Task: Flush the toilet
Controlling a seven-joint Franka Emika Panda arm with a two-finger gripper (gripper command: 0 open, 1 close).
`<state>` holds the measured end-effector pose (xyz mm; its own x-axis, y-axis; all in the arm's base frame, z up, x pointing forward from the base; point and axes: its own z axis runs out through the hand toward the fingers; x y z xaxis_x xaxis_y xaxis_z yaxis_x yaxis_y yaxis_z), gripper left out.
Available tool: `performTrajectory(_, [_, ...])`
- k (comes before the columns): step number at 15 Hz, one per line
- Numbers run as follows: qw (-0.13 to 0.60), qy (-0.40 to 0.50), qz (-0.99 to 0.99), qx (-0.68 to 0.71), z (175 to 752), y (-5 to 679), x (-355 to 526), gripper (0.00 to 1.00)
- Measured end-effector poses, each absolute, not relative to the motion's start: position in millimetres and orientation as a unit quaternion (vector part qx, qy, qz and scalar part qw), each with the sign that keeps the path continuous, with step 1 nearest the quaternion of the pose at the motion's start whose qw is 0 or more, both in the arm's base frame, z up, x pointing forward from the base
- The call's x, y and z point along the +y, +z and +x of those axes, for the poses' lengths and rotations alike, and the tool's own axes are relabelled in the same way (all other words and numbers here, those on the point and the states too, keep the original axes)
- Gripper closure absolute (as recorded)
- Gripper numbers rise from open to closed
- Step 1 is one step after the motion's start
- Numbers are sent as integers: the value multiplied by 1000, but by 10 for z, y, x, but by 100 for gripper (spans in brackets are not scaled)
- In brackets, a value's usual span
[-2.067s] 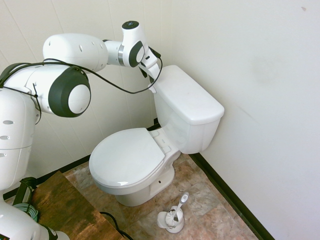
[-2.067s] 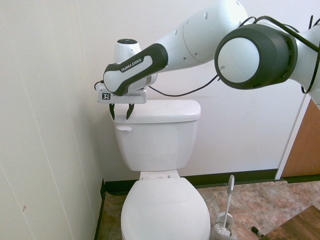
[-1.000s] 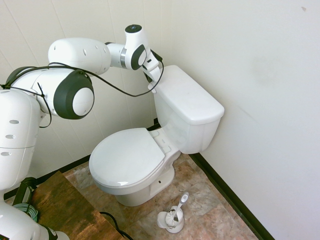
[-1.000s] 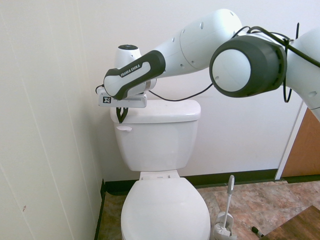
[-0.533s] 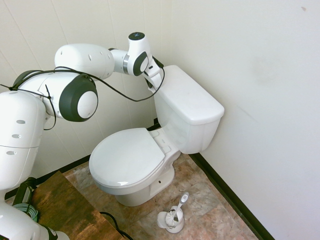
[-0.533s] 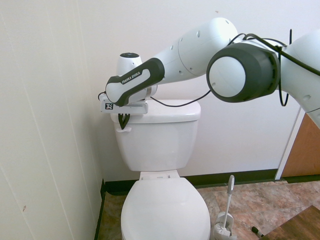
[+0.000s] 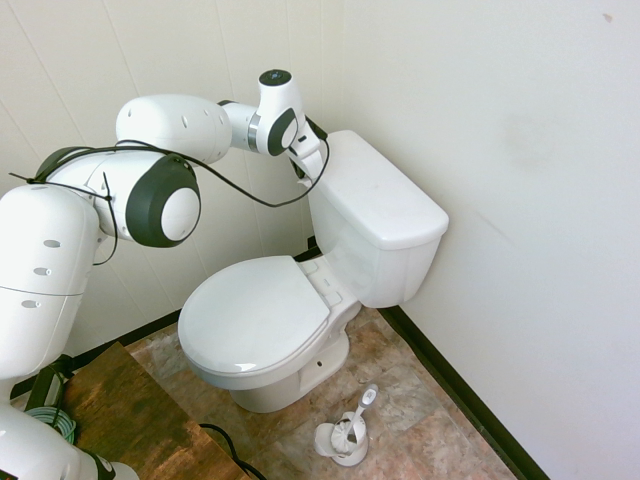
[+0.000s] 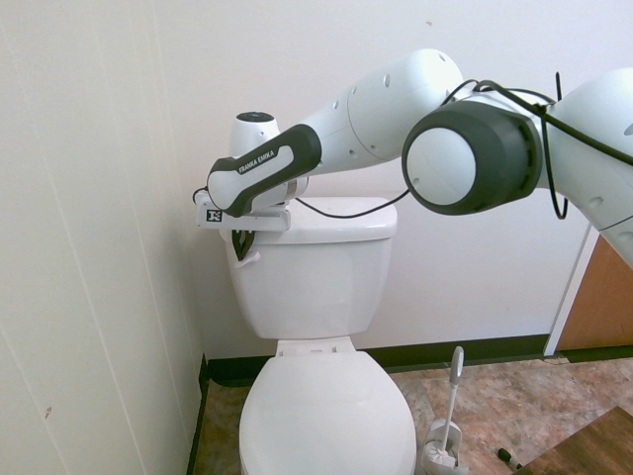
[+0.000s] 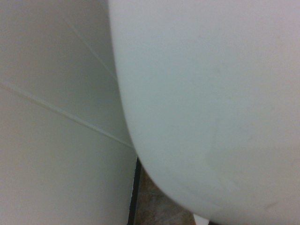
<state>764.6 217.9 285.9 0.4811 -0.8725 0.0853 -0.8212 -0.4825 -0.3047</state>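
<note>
Clenched at the gripper, with dark fingertips together in front of the tank, just below the front edge of the tank lid. Shows in the second exterior view with the flush lever slanting down behind and beside the fingertips; too small to tell contact for sure. Hard to make out either in the first exterior view. Shows more fully there, however, the closed oval seat lid and the porcelain base. Cut off at the bottom of the second exterior view, around the bowl. Blurs in the wrist view to a broad, rounded white porcelain surface, beside the panelled wall and above a sliver of stone-patterned floor. Stands, as the toilet, mostly below the gripper, with the tank reaching up beside it.
</note>
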Motion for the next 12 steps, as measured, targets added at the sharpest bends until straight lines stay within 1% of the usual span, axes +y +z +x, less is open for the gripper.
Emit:
performTrajectory(3, [112, -114, -853, 496, 7642, 2925, 2186, 100])
performTrajectory(7, [121, -124, -853, 493, 7572, 3324, 2191, 100])
performTrajectory(12, [115, -116, -853, 495, 7242, 3670, 2072, 100])
